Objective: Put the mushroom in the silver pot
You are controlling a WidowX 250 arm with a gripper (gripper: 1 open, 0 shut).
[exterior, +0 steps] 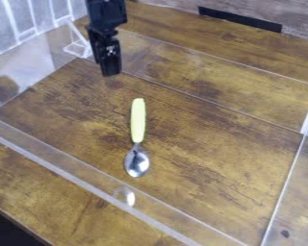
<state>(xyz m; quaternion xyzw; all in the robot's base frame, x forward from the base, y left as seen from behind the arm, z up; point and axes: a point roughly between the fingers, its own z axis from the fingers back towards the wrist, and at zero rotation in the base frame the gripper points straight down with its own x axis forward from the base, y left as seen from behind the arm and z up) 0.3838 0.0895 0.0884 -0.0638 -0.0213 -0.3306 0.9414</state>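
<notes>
**Pincer at the far left, mushroom and silver pot not to be seen**

The black pincer [108,67] hangs over the far left part of the wooden desk [234,130], its tip pointing down. How far open it is cannot be told, since its dark fingers blend together at this size; nothing can be made out in its hold. That high, set-back pose looks like one for travelling or searching rather than for closing on something, though this is a judgement.

The mushroom cannot be found in this view, so whether it lies behind the arm, outside the picture or already in the silver pot is open. The silver pot does not show either. How far the task has got cannot be judged from here.

A spoon [138,125] with a pale yellow handle lies flat near the middle, well apart from the pincer. It seems simply to be lying there, with no evident part in the task. Clear plastic walls [66,165] run beside the work area, probably to keep things within the arm's reach.

As for the mushroom's direction, neither its cap end nor its long axis can be read. The spoon's own long axis runs from the far side to the near side, handle away and metal bowl towards the camera.
</notes>
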